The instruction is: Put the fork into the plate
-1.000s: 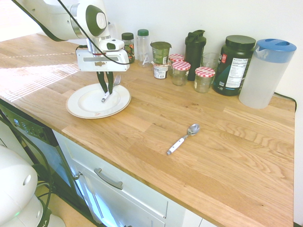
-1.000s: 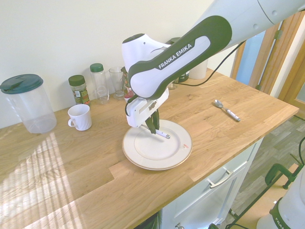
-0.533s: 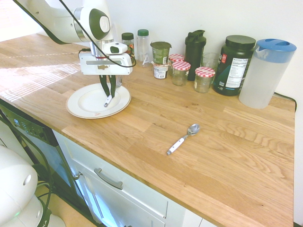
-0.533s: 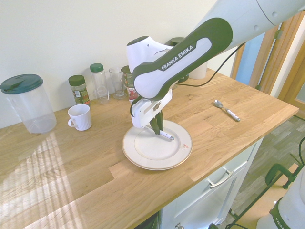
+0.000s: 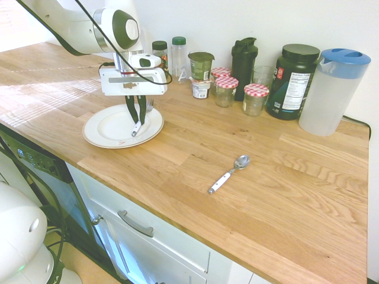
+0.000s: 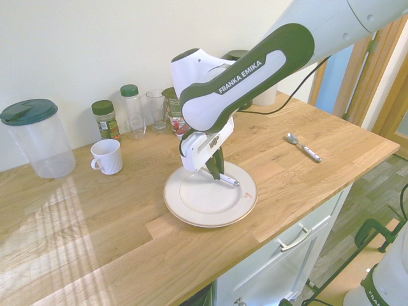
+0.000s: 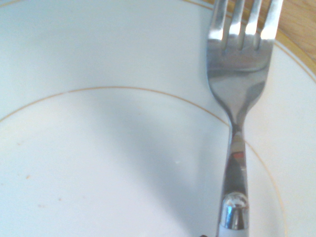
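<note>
The fork point(image 7: 239, 84) fills the wrist view, its silver tines reaching over the gold-lined rim of the white plate point(image 7: 98, 163). My gripper point(image 5: 137, 122) hangs low over the right half of the plate point(image 5: 98, 133), shut on the fork. The fork's white handle point(image 5: 135, 129) slants down to the plate's surface. In the second exterior view the handle point(image 6: 229, 182) sticks out below the gripper point(image 6: 217, 173), over the far right part of the plate point(image 6: 186, 213). Whether the fork touches the plate I cannot tell.
A white-handled spoon point(image 5: 228, 173) lies on the counter to the right. Jars, bottles and a black tub point(image 5: 293, 80) line the wall, with a blue-lidded pitcher point(image 5: 331, 92) at the end. A white mug point(image 6: 106, 156) stands behind the plate.
My gripper has carried the fork a little lower and further across the plate towards its right side. The hand has also turned slightly.
</note>
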